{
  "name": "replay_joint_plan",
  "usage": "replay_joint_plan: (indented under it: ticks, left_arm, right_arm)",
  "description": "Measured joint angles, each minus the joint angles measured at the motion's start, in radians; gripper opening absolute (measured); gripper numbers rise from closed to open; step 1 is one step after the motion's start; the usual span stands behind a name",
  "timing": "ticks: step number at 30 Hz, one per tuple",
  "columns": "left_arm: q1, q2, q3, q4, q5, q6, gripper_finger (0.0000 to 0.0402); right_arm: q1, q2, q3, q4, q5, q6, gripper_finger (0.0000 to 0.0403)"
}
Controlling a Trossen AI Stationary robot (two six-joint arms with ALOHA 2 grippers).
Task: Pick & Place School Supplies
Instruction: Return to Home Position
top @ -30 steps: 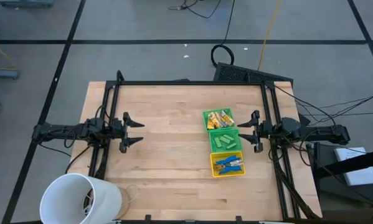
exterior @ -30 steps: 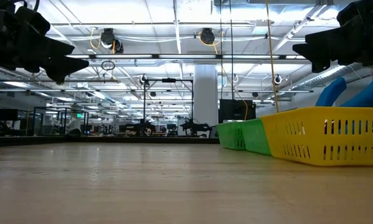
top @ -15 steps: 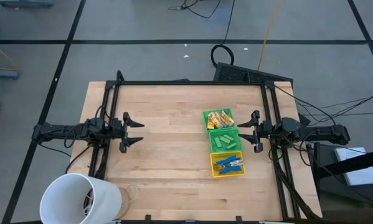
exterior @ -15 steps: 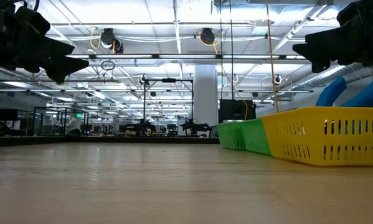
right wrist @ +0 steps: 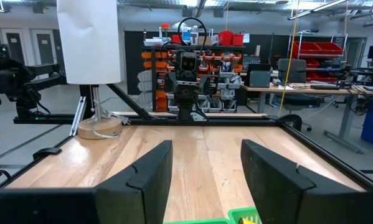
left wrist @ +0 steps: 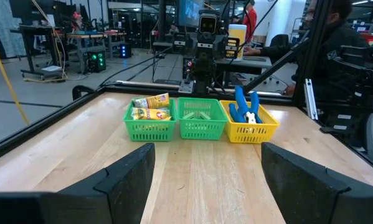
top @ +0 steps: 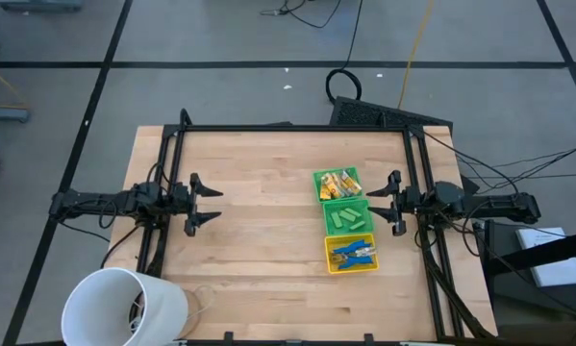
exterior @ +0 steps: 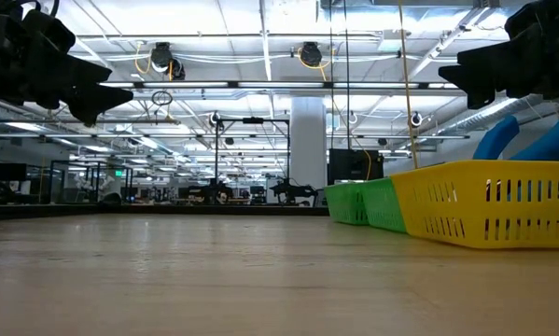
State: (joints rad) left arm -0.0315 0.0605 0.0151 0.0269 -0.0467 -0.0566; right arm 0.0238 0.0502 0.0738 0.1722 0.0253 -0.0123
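Just beside the row of bins (top: 325, 217), the right gripper (top: 385, 203) stands part open, empty; well apart, the left gripper (top: 209, 204) likewise. Nothing has shifted since.

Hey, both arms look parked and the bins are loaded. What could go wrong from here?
1. The right claw hangs open close beside the middle green bin; a lower sideways swing might clip its wall and shove it out of line.
2. The blue pliers stand up above the rim of the yellow bin, so a low pass over it might snag them.
The left claw, open, sits well away from the bins, so it looks like less of a worry.
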Motion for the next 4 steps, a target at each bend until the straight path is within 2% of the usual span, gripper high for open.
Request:
replay_joint_plan:
  ticks: [4]
  left_arm:
    - [0.0,0.0,0.0,0.0,0.0,0.0,0.0296]
  right_arm:
    - [0.0,0.0,0.0,0.0,0.0,0.0,0.0181]
